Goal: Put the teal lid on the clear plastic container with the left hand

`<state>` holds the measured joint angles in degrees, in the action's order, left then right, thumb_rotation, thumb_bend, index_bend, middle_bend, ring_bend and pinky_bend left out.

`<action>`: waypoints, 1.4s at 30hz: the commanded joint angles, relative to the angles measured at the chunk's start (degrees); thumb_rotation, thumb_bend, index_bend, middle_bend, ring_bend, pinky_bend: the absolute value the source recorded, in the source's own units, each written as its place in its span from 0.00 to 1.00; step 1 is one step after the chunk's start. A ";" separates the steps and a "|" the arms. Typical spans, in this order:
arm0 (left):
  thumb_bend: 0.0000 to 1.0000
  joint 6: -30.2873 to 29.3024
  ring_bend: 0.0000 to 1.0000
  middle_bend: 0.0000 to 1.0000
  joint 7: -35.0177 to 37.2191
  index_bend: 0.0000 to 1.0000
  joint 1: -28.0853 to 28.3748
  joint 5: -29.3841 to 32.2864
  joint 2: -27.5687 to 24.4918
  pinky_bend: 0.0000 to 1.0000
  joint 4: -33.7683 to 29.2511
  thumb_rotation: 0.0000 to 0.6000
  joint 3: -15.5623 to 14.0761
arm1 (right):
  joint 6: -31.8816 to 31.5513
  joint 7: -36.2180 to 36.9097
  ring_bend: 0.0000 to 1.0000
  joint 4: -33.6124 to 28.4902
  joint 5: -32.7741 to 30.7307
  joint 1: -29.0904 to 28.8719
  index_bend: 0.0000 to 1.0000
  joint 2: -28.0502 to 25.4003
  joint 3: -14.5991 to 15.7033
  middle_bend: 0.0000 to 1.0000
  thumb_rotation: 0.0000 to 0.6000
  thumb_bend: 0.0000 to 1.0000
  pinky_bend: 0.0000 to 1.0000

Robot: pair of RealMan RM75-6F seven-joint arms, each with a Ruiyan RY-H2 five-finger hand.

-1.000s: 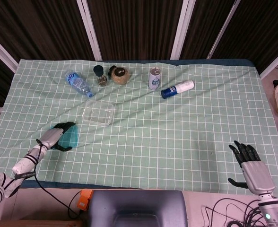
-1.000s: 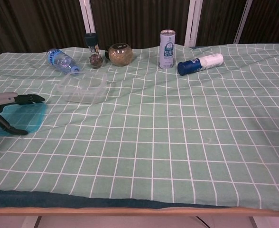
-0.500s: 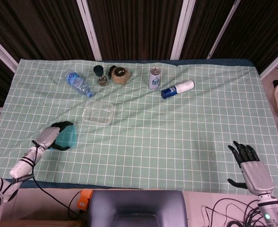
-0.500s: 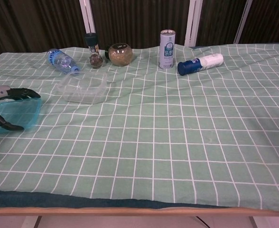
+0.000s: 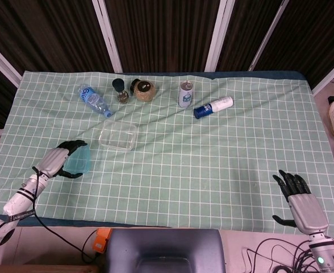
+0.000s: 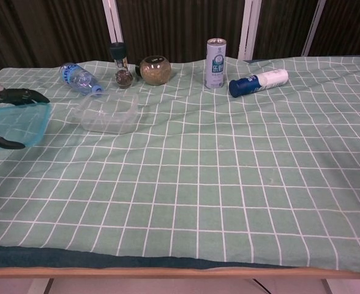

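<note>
My left hand holds the teal lid lifted off the cloth at the table's left side. In the chest view the teal lid hangs at the left edge, with the fingers over its top and the thumb under it. The clear plastic container sits lidless on the cloth, to the right of the lid and a little farther back; it shows in the chest view as the clear container. My right hand rests open near the front right corner, holding nothing.
Along the back stand a lying water bottle, a dark grinder, a round jar, an upright can and a lying blue-capped white bottle. The checked green cloth covers the table.
The left hand has raised the teal lid off the cloth and carried it slightly upward and back. The right hand stays where it was.
</note>
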<state>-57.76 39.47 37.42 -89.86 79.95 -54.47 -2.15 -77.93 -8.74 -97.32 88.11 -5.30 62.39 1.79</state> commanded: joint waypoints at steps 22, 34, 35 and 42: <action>0.25 17.16 0.58 0.58 -11.23 0.33 23.58 -6.53 0.52 0.63 -2.13 1.00 3.27 | 2.11 1.61 0.00 0.19 -4.45 -1.01 0.00 -0.55 -1.85 0.00 1.00 0.20 0.00; 0.25 22.29 0.58 0.57 -1.51 0.32 27.30 -3.86 4.07 0.63 4.90 1.00 2.00 | 3.69 1.22 0.00 0.06 -6.54 -1.92 0.00 -0.36 -2.62 0.00 1.00 0.20 0.00; 0.25 22.59 0.58 0.57 -0.54 0.32 27.39 -3.45 4.22 0.62 5.17 1.00 2.05 | 3.77 1.24 0.00 0.06 -6.63 -1.97 0.00 -0.38 -2.64 0.00 1.00 0.20 0.00; 0.25 24.51 0.57 0.57 5.06 0.32 28.28 -2.41 6.21 0.62 9.55 1.00 1.24 | 3.90 1.33 0.00 0.12 -7.14 -2.07 0.00 -0.44 -2.76 0.00 1.00 0.20 0.00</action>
<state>-33.83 43.48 65.33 -92.54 85.45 -46.03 -0.61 -74.06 -7.37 -97.21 81.00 -7.34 61.94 -0.95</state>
